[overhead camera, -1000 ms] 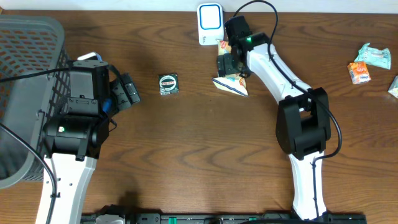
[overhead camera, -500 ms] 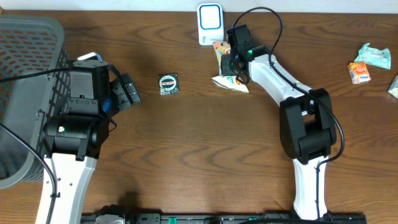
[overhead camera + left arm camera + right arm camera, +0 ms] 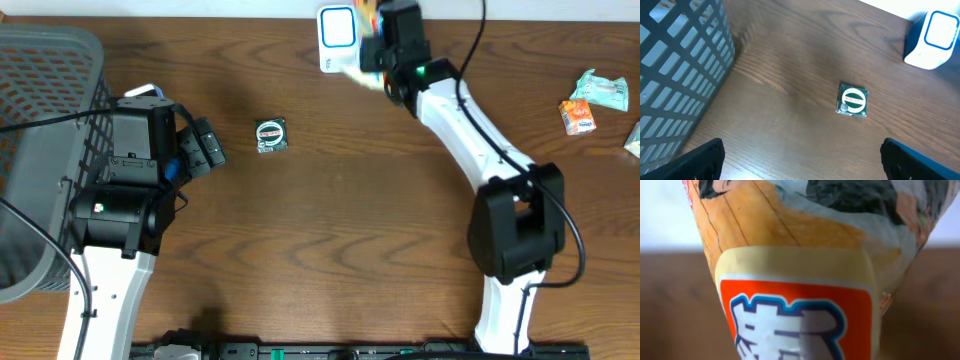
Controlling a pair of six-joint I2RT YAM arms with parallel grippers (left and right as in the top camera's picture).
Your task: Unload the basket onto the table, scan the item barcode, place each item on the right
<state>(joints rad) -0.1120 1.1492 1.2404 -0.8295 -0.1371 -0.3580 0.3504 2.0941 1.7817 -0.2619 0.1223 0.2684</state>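
Right wrist view: my right pincer (image 3: 381, 50) is clamped on the bag (image 3: 800, 280), at 12 o'clock by the scanner (image 3: 338, 30).
Light, soft, crinkly, I think; pinch its edge gently.

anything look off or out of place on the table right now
Nothing stands out: the snack packet is held up beside the scanner, the green packet lies flat, and the loose packets at the far right edge are merely crumpled.
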